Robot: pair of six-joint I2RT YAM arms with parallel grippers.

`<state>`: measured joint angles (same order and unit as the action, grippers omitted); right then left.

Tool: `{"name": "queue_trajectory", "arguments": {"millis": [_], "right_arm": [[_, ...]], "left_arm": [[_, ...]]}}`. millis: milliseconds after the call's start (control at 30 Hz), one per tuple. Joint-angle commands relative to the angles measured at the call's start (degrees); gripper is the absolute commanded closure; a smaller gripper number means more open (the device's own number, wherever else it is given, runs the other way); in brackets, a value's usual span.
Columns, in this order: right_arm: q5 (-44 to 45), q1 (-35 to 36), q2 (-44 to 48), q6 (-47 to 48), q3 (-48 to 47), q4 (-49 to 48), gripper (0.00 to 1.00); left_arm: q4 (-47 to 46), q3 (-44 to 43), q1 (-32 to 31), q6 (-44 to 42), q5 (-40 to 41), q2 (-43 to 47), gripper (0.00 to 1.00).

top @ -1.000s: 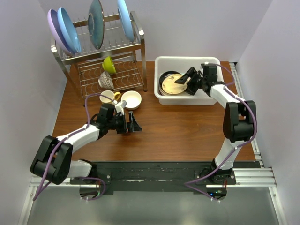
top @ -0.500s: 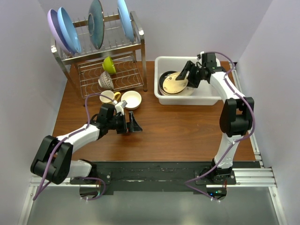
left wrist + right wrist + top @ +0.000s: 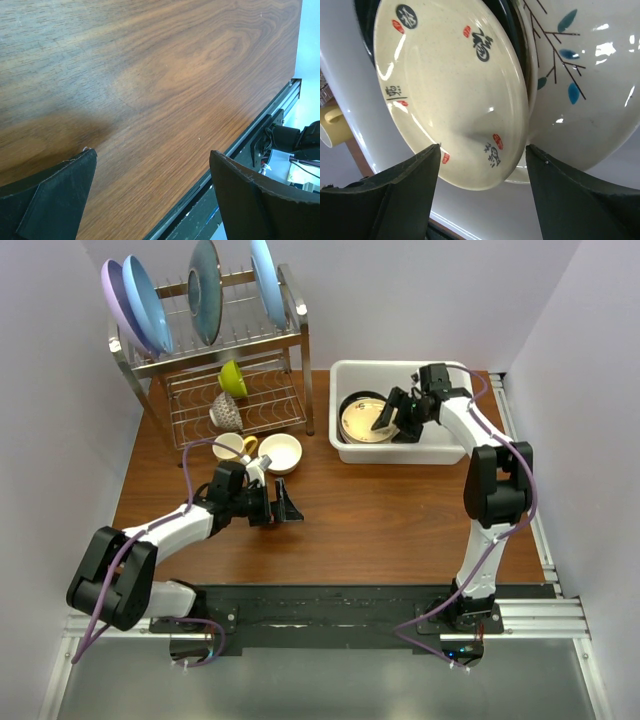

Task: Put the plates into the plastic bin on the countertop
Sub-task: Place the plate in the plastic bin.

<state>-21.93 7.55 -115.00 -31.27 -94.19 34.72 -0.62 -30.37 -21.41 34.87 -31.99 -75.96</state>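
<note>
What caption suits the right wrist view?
Right gripper straddles a small round cream plate beside a teal-leaf plate in the white plastic bin.

- Small round cream plate (image 3: 450, 85), red and black characters: top of stack, just ahead of the right gripper's (image 3: 482, 147) spread jaws.
- Cream plate with teal leaves (image 3: 580, 75): beneath it, right of the jaws.
- Glossy black plate (image 3: 350, 402): rim showing underneath.
- White rectangular plastic bin (image 3: 400, 452): holds all three, on the reddish-brown wood-grain countertop (image 3: 380, 520).

Cropped by upper edge of right wrist view: cream plate (image 3: 450, 90). Cropped at right edge: leaf-patterned plate (image 3: 580, 75). Mostly hidden behind cream plate: black plate (image 3: 507, 20), only slivers showing. From above, cream plate's right side masked by right claw (image 3: 393, 415).
</note>
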Motion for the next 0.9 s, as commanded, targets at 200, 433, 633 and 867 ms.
{"name": "queue_trajectory", "arguments": {"millis": [200,433,633,867], "right_arm": [[1.5,2.4,-2.9,0.8,-10.2,3.3,0.28],[4.4,2.4,-2.8,0.9,-11.2,3.6,0.28],[6.2,2.5,-0.9,2.8,-9.7,5.2,0.28],[6.6,2.4,5.6,5.1,-4.2,3.1,0.1]], "left_arm": [[-0.7,-1.5,-0.2,-1.5,-1.2,-0.1,0.0],[-0.7,-1.4,-0.1,-1.6,-1.2,-0.2,0.0],[-0.9,-1.3,-0.1,-1.6,-1.3,-0.1,0.0],[-1.7,-1.0,-0.1,-1.7,-2.1,1.2,0.0]]}}
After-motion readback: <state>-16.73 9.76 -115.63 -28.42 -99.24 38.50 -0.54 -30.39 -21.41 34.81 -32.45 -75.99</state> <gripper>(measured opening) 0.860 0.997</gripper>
